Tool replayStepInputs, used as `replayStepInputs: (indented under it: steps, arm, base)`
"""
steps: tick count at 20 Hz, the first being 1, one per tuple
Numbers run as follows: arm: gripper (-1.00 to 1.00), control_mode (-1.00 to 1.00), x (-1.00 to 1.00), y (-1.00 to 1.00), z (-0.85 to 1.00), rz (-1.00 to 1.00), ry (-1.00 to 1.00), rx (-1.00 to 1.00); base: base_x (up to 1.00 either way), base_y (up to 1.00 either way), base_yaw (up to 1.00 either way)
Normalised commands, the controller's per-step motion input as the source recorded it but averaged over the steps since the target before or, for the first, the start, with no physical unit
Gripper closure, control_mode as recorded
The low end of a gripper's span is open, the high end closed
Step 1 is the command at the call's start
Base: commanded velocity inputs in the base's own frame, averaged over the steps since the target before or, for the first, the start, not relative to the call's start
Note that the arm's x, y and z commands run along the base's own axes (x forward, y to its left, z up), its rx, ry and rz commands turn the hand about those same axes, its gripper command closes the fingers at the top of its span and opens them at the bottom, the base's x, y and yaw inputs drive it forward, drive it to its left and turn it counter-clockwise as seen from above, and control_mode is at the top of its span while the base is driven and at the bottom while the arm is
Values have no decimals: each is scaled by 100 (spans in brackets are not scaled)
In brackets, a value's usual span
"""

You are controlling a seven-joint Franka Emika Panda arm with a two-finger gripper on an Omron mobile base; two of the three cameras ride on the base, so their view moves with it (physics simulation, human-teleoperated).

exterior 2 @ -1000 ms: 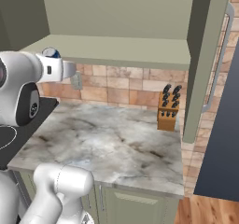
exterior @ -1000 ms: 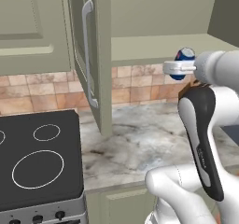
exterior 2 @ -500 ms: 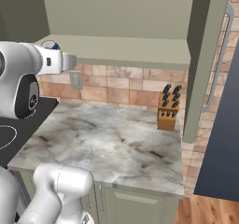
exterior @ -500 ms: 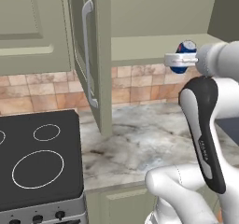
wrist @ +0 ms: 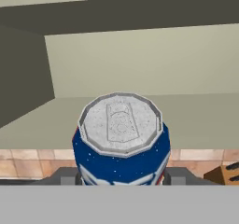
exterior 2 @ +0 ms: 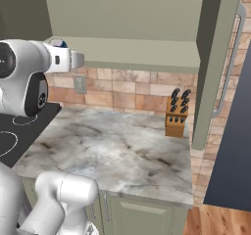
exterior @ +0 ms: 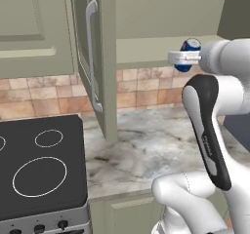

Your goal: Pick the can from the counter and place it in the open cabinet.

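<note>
The blue can [exterior: 190,49] with its silver top [wrist: 120,119] is held in the air, and my gripper [exterior: 184,58] is shut on it. In the hand view the can [wrist: 121,158] sits between the two dark fingertips [wrist: 63,176], its top pointing at the open cabinet's flat shelf [wrist: 200,117]. The can hangs level with the front edge of that shelf [exterior: 146,51], above the marbled counter [exterior: 146,147]. From the right base view only a sliver of the can [exterior 2: 61,43] peeks over the white hand. The cabinet door [exterior: 93,57] stands open to the left.
A black stove top [exterior: 39,165] lies left of the counter. A wooden knife block [exterior 2: 176,114] stands at the back of the counter [exterior 2: 117,151]. The other cabinet door [exterior 2: 215,62], with a long silver handle, hangs open on the right. A dark tall unit [exterior 2: 233,146] borders the right.
The arm has lifted the can a little higher and nearer the shelf's front edge. The grip on the can is unchanged.
</note>
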Motion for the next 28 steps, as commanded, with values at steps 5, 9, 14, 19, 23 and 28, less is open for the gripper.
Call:
replayStepInputs:
  steps: [5, 9, 14, 19, 23, 28]
  arm:
    - [100, -100, 39, -5, 2, 0, 0, 0]
    - [100, -100, 36, -10, 5, 0, 0, 0]
    - [100, -100, 38, -5, 0, 0, 0, 0]
    - [100, -100, 39, -1, 0, 0, 0, 0]
    - [100, -100, 40, -2, 0, 0, 0, 0]
    - [100, -100, 40, -3, 0, 0, 0, 0]
  base:
    - [0, 0, 0]
    - [0, 0, 0]
    - [0, 0, 0]
    - [0, 0, 0]
    - [0, 0, 0]
    - [0, 0, 0]
